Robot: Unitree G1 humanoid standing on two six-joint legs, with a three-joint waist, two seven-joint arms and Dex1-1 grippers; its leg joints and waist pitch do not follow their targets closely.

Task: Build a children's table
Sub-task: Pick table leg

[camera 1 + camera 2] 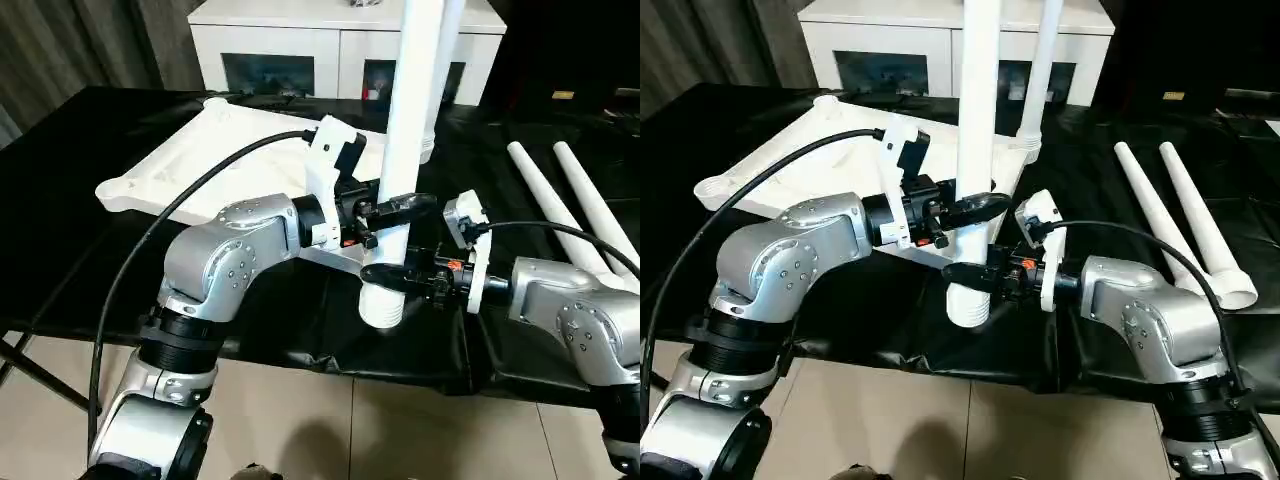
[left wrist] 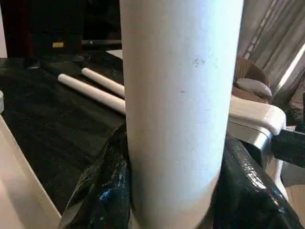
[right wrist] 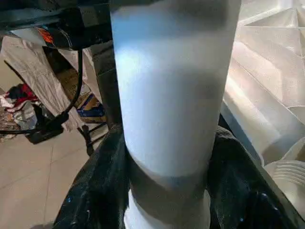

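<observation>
I hold one white leg [image 1: 405,150] upright in front of the black-covered table's near edge, its ribbed end [image 1: 382,310] pointing down over the floor. My left gripper [image 1: 397,213] is shut on the leg. Just below it my right gripper [image 1: 386,277] is also shut on the leg, and in the right wrist view its fingers [image 3: 95,191] press both sides of the tube [image 3: 171,95]. The white tabletop [image 1: 200,160] lies underside up behind my left arm. A second leg [image 1: 1040,70] stands in its far corner socket.
Two more white legs [image 1: 1180,210] lie side by side on the black cover [image 1: 90,130] to the right. A white cabinet with glass doors [image 1: 280,50] stands behind the table. Tiled floor [image 1: 400,430] lies below the near edge.
</observation>
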